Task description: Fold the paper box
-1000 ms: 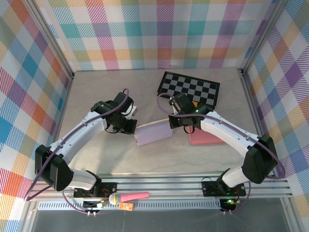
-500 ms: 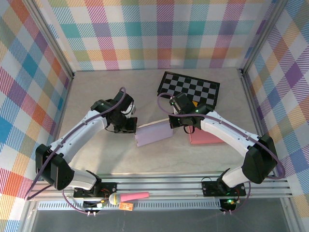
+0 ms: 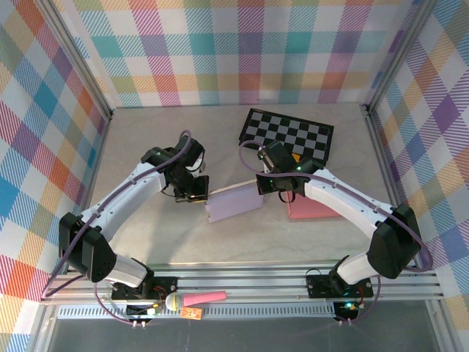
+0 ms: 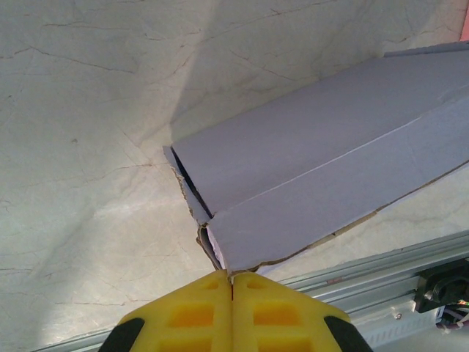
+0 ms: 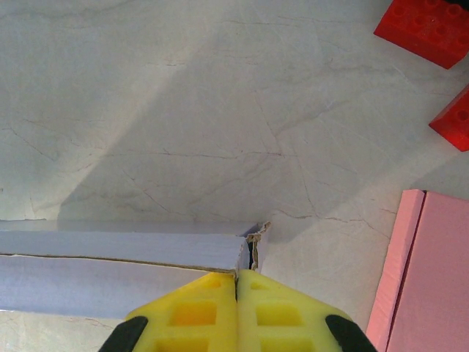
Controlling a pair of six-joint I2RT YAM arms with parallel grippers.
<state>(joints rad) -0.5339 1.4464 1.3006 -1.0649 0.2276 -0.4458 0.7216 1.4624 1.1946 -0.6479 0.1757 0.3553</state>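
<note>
The box [image 3: 233, 203] is a partly folded, light purple paper thing. It lies near the middle of the table [image 3: 146, 132], between the two arms. It rests on the table, with a shadow beside it.

The left gripper [image 3: 199, 196] is at the left end of the box. In the left wrist view, the gripper [image 4: 231, 282] is closed, and a corner of the box [image 4: 322, 169] goes right in between its yellow fingers [image 4: 183, 315]. So it is pinching the paper. The right gripper [image 3: 260, 187] is at the other end. In the right wrist view, it [image 5: 237, 282] is closed too, with the end flap of the box [image 5: 117, 275] caught at its tips.

I think the step now is to hold both ends and bend the box into shape. To do it well, both arms should move together and slowly. If they pull apart, the thin paper may rip, and the edges look rough. The pinch is small, just at the corners, so the paper could slip out. It seems best to press along the crease that runs down the box.

A pink sheet [image 3: 311, 209] lies just to the right of the box. A checker board [image 3: 287, 133] sits farther back. Red blocks [image 5: 429, 26] are near the pink sheet.
</note>
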